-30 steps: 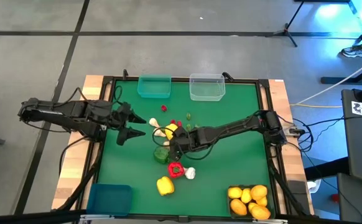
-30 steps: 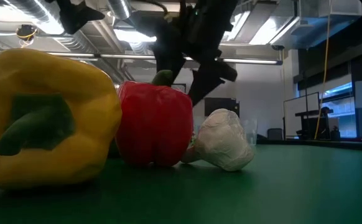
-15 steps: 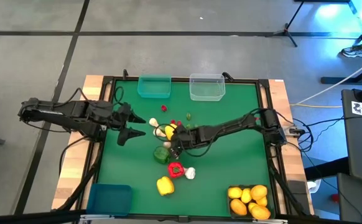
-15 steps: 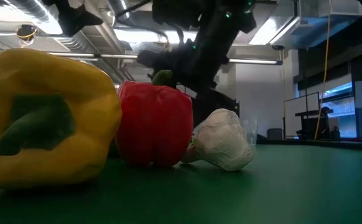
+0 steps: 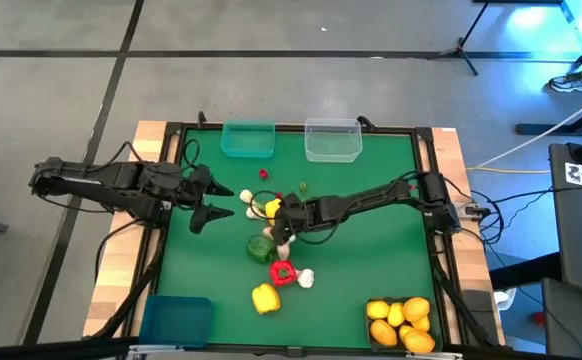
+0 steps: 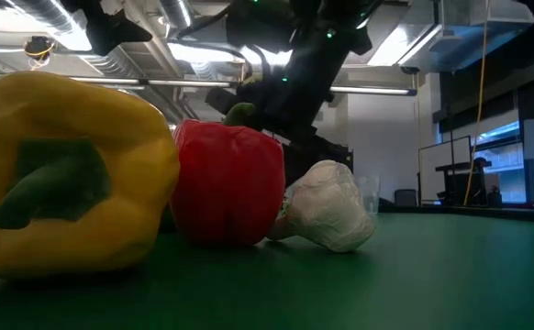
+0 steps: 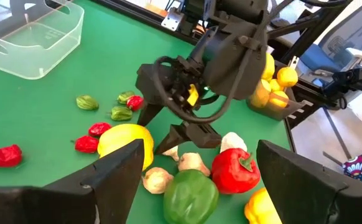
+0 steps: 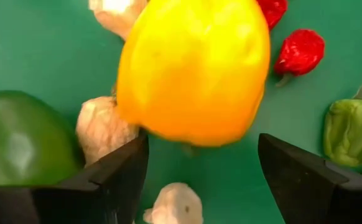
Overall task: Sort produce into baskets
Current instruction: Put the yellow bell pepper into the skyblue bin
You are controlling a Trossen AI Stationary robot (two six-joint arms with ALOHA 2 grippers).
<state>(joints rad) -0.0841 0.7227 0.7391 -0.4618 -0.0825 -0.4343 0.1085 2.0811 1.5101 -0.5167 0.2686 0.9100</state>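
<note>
1. The yellow pepper (image 6: pixel 65 174) and red pepper (image 6: pixel 228 183) looked smooth, glossy plastic.
2. The clear basket (image 5: pixel 332 140) was transparent plastic.
3. The table mat (image 5: pixel 371 240) appeared matt green; its wooden edge (image 5: pixel 149 132) looked pale.

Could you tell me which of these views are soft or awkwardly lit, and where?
Low view: the yellow pepper fills the near foreground, slightly soft, while ceiling lights leave the arm above in silhouette. Right wrist view: another yellow pepper sits very close and blurred at its edges. High view: evenly lit, apart from a bright patch at the upper right corner.
</note>
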